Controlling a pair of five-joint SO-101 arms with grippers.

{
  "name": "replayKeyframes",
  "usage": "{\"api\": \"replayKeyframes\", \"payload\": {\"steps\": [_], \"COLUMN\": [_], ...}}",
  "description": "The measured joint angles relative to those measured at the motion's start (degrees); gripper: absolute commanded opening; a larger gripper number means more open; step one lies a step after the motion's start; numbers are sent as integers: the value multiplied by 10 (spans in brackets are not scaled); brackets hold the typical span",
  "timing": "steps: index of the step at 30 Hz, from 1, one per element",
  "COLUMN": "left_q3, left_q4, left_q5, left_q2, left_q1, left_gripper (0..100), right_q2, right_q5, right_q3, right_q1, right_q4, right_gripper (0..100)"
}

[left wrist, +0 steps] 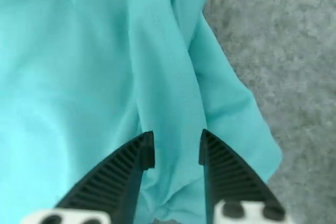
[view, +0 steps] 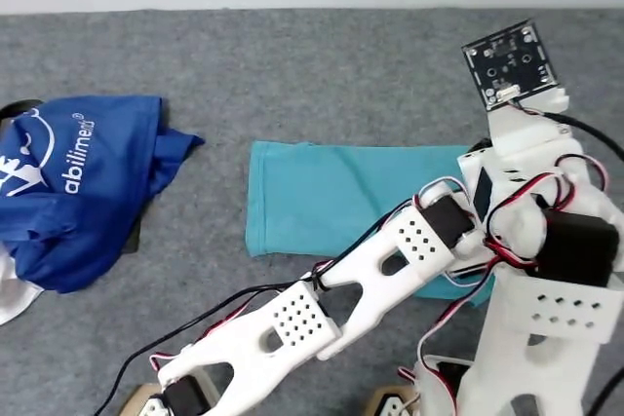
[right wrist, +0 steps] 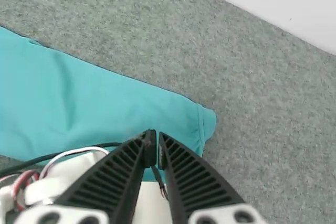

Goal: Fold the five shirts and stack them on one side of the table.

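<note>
Blue shirt (view: pixel 83 192) bears white lettering; left gripper (left wrist: pixel 176 149) spread above teal shirt (view: pixel 331 197).

Teal shirt's (view: pixel 331 197) end beneath an arm (view: pixel 390 252)

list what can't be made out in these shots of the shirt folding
High view: the right end of the teal shirt lies under the two arms.
High view: the blue shirt is cut by the left edge and covers most of a white cloth, so the shirts there cannot be counted.
Left wrist view: whether the open left gripper touches the teal shirt; the straight-down angle hides any gap.
</note>
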State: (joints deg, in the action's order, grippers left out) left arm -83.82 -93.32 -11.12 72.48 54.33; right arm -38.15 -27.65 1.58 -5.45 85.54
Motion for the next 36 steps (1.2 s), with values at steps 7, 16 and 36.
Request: {"api": "replayKeyframes", "payload": {"steps": [7, 16, 36], "left_q3": [11, 11, 11], "left_q4": [2, -20, -18], "left_q5": [0, 0, -2], "left_q2": [0, 0, 19], "left_q1": [-4, 10, -10], "left_gripper": [145, 145, 139], "right_q2": [0, 0, 0], "right_q5": [0, 0, 0], "right_q3": [0, 0, 0], "right_q1": [-1, -1, 0], "right_q4": [-12, -12, -12], "right_gripper": [15, 15, 14]}}
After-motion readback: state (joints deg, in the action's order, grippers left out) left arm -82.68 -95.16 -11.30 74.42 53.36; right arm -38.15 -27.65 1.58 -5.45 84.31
